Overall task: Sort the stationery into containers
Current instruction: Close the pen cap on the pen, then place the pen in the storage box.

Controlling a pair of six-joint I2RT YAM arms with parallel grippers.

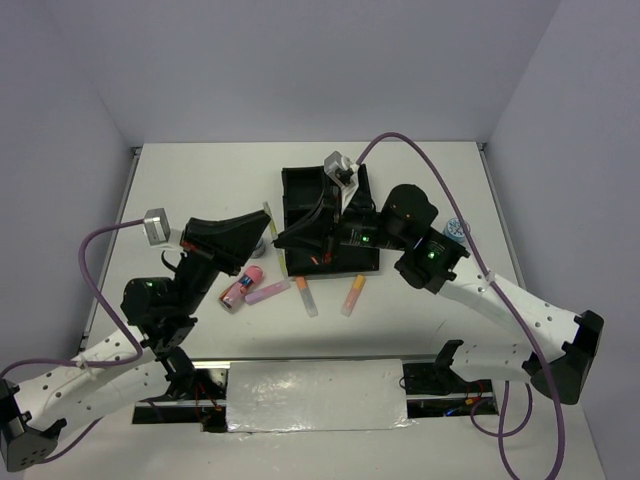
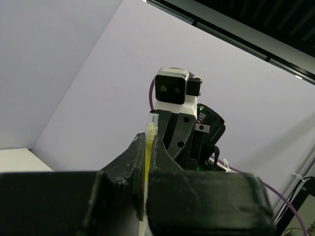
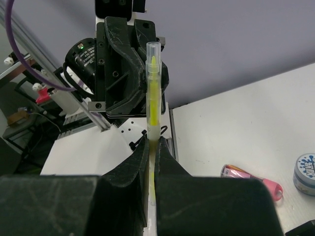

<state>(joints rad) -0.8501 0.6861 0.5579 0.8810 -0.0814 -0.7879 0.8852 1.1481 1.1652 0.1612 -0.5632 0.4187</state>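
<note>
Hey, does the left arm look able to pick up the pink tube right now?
Probably not yet. The left gripper is shut on the yellow marker, so it is occupied. The pink tube itself lies uncovered on the table near it.

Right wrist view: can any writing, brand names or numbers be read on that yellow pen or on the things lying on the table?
No text here can be read.
yellow highlighter: no print on the part that shows.
pink tube: markings too blurred to read.
tape roll: blue blotches only, no letters made out.
</note>
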